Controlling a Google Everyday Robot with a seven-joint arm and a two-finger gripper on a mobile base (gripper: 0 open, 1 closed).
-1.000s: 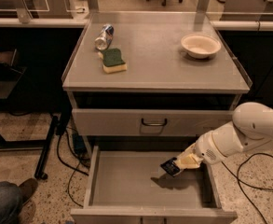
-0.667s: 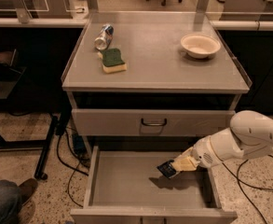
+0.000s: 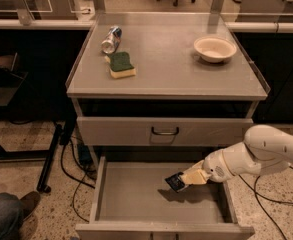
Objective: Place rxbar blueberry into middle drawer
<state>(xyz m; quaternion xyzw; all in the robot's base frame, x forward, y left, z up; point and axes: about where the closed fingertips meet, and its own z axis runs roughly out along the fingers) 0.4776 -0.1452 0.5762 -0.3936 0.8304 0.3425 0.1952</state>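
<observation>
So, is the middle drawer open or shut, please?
Open: the middle drawer shows its grey floor; the gripper holds the rxbar blueberry over it.

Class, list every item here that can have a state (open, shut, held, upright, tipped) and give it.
middle drawer: pulled open
upper drawer: shut
rxbar blueberry: held above the middle drawer's floor
end effector: shut on the rxbar blueberry, over the drawer's right half
can: lying on its side
sponge: lying flat, green side up
bowl: upright
</observation>
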